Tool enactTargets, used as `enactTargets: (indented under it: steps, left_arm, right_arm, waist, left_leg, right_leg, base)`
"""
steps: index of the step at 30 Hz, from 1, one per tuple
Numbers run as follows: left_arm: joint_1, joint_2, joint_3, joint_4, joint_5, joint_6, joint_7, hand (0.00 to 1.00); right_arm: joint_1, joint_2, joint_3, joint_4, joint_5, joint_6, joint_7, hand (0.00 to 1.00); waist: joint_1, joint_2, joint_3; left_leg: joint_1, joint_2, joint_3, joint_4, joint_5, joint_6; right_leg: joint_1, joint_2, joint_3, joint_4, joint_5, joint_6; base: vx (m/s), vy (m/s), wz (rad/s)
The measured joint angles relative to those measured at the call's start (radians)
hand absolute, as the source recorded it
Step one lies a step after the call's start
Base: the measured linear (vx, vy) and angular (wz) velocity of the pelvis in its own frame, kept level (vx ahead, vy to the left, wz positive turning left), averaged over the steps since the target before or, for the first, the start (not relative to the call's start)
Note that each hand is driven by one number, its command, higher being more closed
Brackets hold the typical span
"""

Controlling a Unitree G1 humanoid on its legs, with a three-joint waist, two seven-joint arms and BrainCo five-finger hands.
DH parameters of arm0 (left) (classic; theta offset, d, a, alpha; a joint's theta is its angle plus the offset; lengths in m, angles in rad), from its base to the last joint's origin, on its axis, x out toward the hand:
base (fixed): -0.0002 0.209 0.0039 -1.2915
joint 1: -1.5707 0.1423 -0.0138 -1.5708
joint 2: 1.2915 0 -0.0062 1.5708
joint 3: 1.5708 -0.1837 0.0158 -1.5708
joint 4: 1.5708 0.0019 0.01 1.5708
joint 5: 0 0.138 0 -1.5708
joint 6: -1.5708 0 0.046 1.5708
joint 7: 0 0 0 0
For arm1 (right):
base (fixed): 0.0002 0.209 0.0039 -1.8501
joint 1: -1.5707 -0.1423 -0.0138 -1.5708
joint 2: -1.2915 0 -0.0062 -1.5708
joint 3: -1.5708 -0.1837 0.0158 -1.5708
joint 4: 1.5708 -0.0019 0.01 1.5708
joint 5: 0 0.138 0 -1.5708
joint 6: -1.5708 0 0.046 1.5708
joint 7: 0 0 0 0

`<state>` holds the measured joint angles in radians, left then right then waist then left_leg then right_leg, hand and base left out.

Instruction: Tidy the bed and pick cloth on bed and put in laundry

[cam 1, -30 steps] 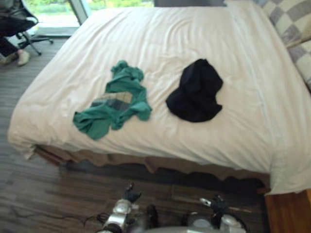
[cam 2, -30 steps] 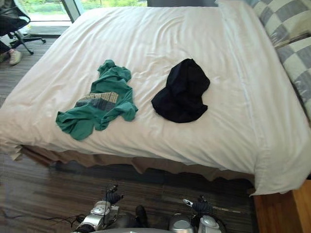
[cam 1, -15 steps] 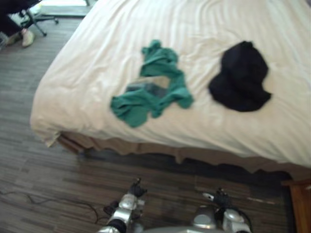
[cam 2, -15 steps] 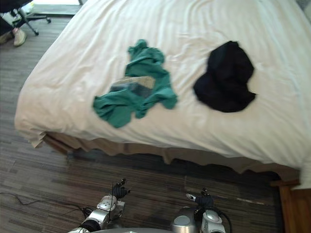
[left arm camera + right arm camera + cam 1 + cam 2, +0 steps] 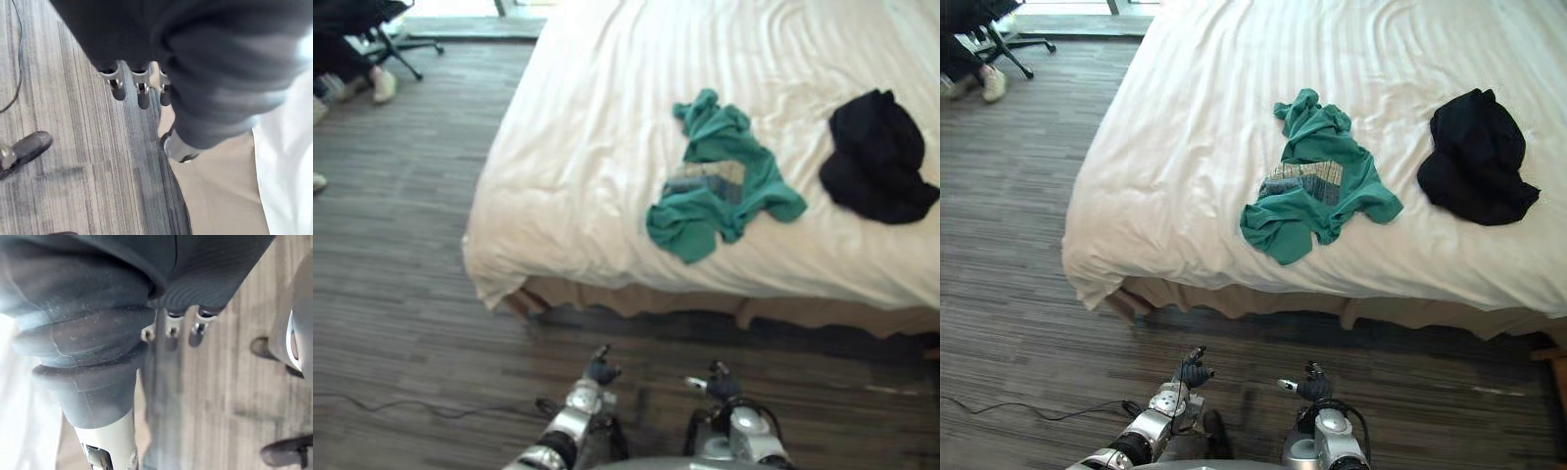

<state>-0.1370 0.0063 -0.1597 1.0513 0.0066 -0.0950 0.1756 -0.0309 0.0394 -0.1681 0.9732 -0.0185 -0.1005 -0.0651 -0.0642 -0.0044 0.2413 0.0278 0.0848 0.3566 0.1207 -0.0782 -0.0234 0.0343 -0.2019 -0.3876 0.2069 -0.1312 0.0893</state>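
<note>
A crumpled green shirt (image 5: 720,181) with a checked patch lies on the white bed (image 5: 1205,117), close to its near edge. To the shirt's right on the same cover, a black cloth (image 5: 876,157) is bunched up. My left hand (image 5: 1193,372) and right hand (image 5: 1307,387) hang low over the wooden floor, well short of the bed and touching neither cloth. The left hand's fingers (image 5: 142,93) are relaxed and hold nothing. Those of the right hand (image 5: 171,328) look the same, above bare floor.
A tan bed skirt (image 5: 1234,299) hangs under the cover's near edge. At the far left a person's legs and shoes (image 5: 377,83) sit by an office chair (image 5: 1009,39). A wooden piece (image 5: 1557,357) stands at the right edge. Dark plank floor (image 5: 401,245) lies left of the bed.
The camera has swung to the left, so the bed and both cloths sit further right in the picture. The cloths have not moved on the bed. Both hands stay low.
</note>
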Motion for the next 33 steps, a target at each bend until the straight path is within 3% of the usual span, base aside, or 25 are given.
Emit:
enactTargets:
  steps: [1, 4, 5, 6, 8, 9, 10, 12, 13, 14, 16, 17, 18, 19, 21, 22, 24, 27, 28, 30, 33]
  left_arm:
    - [0.005, 0.004, 0.037, 0.009, -0.013, 0.000, 0.000, 0.00]
    - [0.073, 0.043, 0.324, 0.022, -0.133, 0.003, -0.001, 0.00]
    - [0.105, 0.065, 0.497, 0.029, -0.201, 0.005, -0.003, 0.00]
    - [0.117, 0.077, 0.574, 0.034, -0.226, 0.007, -0.003, 0.00]
    - [0.166, 0.174, 1.018, 0.084, -0.307, 0.020, -0.001, 0.00]
    - [0.175, 0.202, 1.100, 0.093, -0.315, 0.023, -0.001, 0.00]
    - [0.195, 0.290, 1.310, 0.105, -0.329, 0.032, -0.001, 0.00]
    - [0.198, 0.386, 1.448, 0.118, -0.351, 0.034, -0.001, 0.00]
    - [0.191, 0.477, 1.543, 0.115, -0.387, 0.032, -0.002, 0.00]
    - [0.177, 0.511, 1.565, 0.069, -0.409, 0.032, -0.001, 0.00]
    - [0.172, 0.523, 1.498, -0.100, -0.439, 0.029, 0.015, 0.00]
    - [0.173, 0.540, 1.410, -0.242, -0.450, 0.016, 0.027, 0.00]
    - [0.152, 0.592, 1.323, -0.362, -0.482, -0.025, 0.044, 0.00]
    - [0.139, 0.617, 1.301, -0.401, -0.497, -0.046, 0.047, 0.00]
    - [0.078, 0.741, 1.211, -0.525, -0.535, -0.132, 0.072, 0.00]
    - [0.061, 0.765, 1.185, -0.537, -0.534, -0.147, 0.084, 0.00]
    - [-0.048, 0.859, 1.036, -0.559, -0.504, -0.176, 0.122, 0.00]
    - [-0.135, 0.880, 0.874, -0.631, -0.405, -0.178, 0.158, 0.00]
    - [-0.164, 0.880, 0.785, -0.676, -0.339, -0.177, 0.159, 0.00]
    - [-0.176, 0.878, 0.712, -0.733, -0.287, -0.177, 0.158, 0.00]
    - [-0.235, 0.810, 0.558, -0.864, -0.143, -0.194, 0.144, 0.00]
  right_arm:
    - [-0.001, 0.001, -0.032, 0.010, 0.002, 0.000, -0.001, 0.00]
    - [0.022, -0.004, -0.258, 0.070, 0.033, 0.014, -0.030, 0.00]
    - [0.055, -0.017, -0.373, 0.086, 0.083, 0.024, -0.045, 0.00]
    - [0.071, -0.024, -0.420, 0.095, 0.109, 0.028, -0.047, 0.00]
    - [0.156, -0.067, -0.659, 0.136, 0.208, 0.040, -0.049, 0.00]
    - [0.169, -0.080, -0.711, 0.147, 0.218, 0.041, -0.049, 0.00]
    - [0.200, -0.121, -0.857, 0.166, 0.247, 0.045, -0.050, 0.00]
    - [0.223, -0.174, -0.968, 0.175, 0.264, 0.049, -0.052, 0.00]
    - [0.233, -0.233, -1.026, 0.150, 0.280, 0.058, -0.070, 0.00]
    - [0.238, -0.248, -1.038, 0.064, 0.285, 0.068, -0.081, 0.00]
    - [0.250, -0.257, -1.033, -0.141, 0.263, 0.076, -0.109, 0.00]
    - [0.252, -0.285, -1.023, -0.286, 0.216, 0.077, -0.126, 0.00]
    - [0.243, -0.350, -1.002, -0.393, 0.141, 0.078, -0.149, 0.00]
    - [0.233, -0.378, -0.992, -0.424, 0.112, 0.077, -0.153, 0.00]
    - [0.173, -0.498, -0.908, -0.536, 0.029, 0.071, -0.178, 0.00]
    - [0.161, -0.516, -0.888, -0.549, 0.009, 0.070, -0.186, 0.00]
    - [0.093, -0.578, -0.769, -0.569, -0.052, 0.067, -0.209, 0.00]
    - [0.025, -0.585, -0.628, -0.592, -0.112, 0.066, -0.215, 0.00]
    - [0.007, -0.583, -0.554, -0.626, -0.132, 0.059, -0.212, 0.00]
    - [-0.007, -0.570, -0.495, -0.667, -0.147, 0.055, -0.203, 0.00]
    - [-0.014, -0.544, -0.393, -0.761, -0.173, 0.019, -0.153, 0.00]
  waist:
    - [0.004, -0.006, -0.002]
    - [0.016, -0.034, -0.019]
    - [0.019, -0.038, -0.022]
    - [0.021, -0.039, -0.022]
    - [0.020, -0.041, -0.046]
    - [0.020, -0.041, -0.055]
    - [0.020, -0.041, -0.074]
    - [0.020, -0.041, -0.092]
    - [0.019, -0.040, -0.119]
    - [0.019, -0.037, -0.137]
    - [0.015, -0.024, -0.163]
    - [0.017, -0.022, -0.188]
    - [0.022, -0.019, -0.201]
    - [0.023, -0.021, -0.208]
    - [0.020, -0.022, -0.214]
    - [0.020, -0.021, -0.215]
    - [0.021, -0.015, -0.218]
    - [0.019, -0.013, -0.219]
    - [0.017, -0.001, -0.211]
    - [0.010, 0.009, -0.205]
    - [-0.004, 0.023, -0.199]
  left_leg:
    - [0.006, 0.000, 0.002, -0.014, 0.008, -0.003]
    - [0.029, -0.002, 0.020, -0.110, 0.058, -0.015]
    - [0.043, -0.002, 0.028, -0.141, 0.071, -0.023]
    - [0.050, -0.002, 0.031, -0.151, 0.074, -0.028]
    - [0.075, -0.003, 0.039, -0.179, 0.075, -0.030]
    - [0.079, -0.002, 0.042, -0.184, 0.075, -0.030]
    - [0.088, -0.002, 0.048, -0.192, 0.076, -0.031]
    - [0.091, -0.004, 0.047, -0.193, 0.076, -0.031]
    - [0.091, -0.007, 0.045, -0.194, 0.076, -0.031]
    - [0.090, -0.009, 0.043, -0.194, 0.076, -0.031]
    - [0.089, -0.013, 0.036, -0.199, 0.076, -0.031]
    - [0.090, -0.015, 0.032, -0.201, 0.076, -0.031]
    - [0.092, -0.016, 0.029, -0.207, 0.076, -0.031]
    - [0.094, -0.016, 0.028, -0.209, 0.076, -0.031]
    - [0.094, -0.018, 0.029, -0.209, 0.076, -0.030]
    - [0.094, -0.018, 0.029, -0.209, 0.076, -0.030]
    - [0.106, -0.022, 0.030, -0.206, 0.076, -0.030]
    - [0.106, -0.025, 0.030, -0.206, 0.076, -0.030]
    - [0.106, -0.026, 0.031, -0.206, 0.076, -0.029]
    - [0.106, -0.027, 0.032, -0.207, 0.076, -0.029]
    - [0.107, -0.019, 0.032, -0.201, 0.075, -0.027]
  right_leg:
    - [0.001, 0.004, 0.002, -0.007, 0.006, -0.001]
    - [-0.003, 0.029, 0.009, -0.067, 0.041, -0.008]
    - [-0.002, 0.037, 0.014, -0.078, 0.045, -0.009]
    - [0.000, 0.039, 0.018, -0.080, 0.045, -0.010]
    - [0.015, 0.054, 0.030, -0.102, 0.046, -0.010]
    - [0.017, 0.058, 0.034, -0.107, 0.046, -0.010]
    - [0.022, 0.061, 0.036, -0.113, 0.046, -0.010]
    - [0.033, 0.062, 0.033, -0.125, 0.046, -0.010]
    - [0.033, 0.064, 0.033, -0.127, 0.046, -0.010]
    - [0.035, 0.064, 0.032, -0.131, 0.046, -0.010]
    - [0.038, 0.063, 0.029, -0.138, 0.047, -0.011]
    - [0.040, 0.063, 0.027, -0.140, 0.048, -0.010]
    - [0.049, 0.062, 0.027, -0.141, 0.048, -0.010]
    - [0.050, 0.062, 0.027, -0.141, 0.048, -0.010]
    - [0.048, 0.063, 0.031, -0.141, 0.051, -0.010]
    - [0.048, 0.063, 0.032, -0.141, 0.052, -0.010]
    - [0.049, 0.063, 0.034, -0.141, 0.053, -0.009]
    - [0.047, 0.062, 0.035, -0.142, 0.053, -0.010]
    - [0.046, 0.062, 0.036, -0.144, 0.054, -0.009]
    - [0.044, 0.063, 0.039, -0.145, 0.054, -0.010]
    - [0.048, 0.063, 0.067, -0.145, 0.054, -0.010]
  base:
    - [-0.05, 0.000, -0.13]
    - [-0.04, -0.025, -0.16]
    - [-0.01, -0.026, -0.13]
    - [0.01, -0.038, -0.16]
    - [0.04, -0.037, -0.17]
    - [0.07, -0.031, -0.16]
    - [0.08, -0.025, -0.07]
    - [0.06, -0.027, 0.03]
    - [0.03, -0.021, 0.05]
    - [0.01, -0.020, 0.06]
    - [-0.01, -0.005, 0.07]
    - [-0.04, -0.002, 0.06]
    - [-0.05, -0.004, 0.04]
    - [-0.07, -0.002, -0.01]
    - [-0.05, -0.003, -0.03]
    - [0.00, 0.000, 0.00]
    - [0.00, 0.000, 0.00]
    - [0.00, 0.000, 0.00]
    - [0.00, 0.000, 0.00]
    - [0.02, -0.010, -0.01]
    - [0.09, -0.034, -0.11]
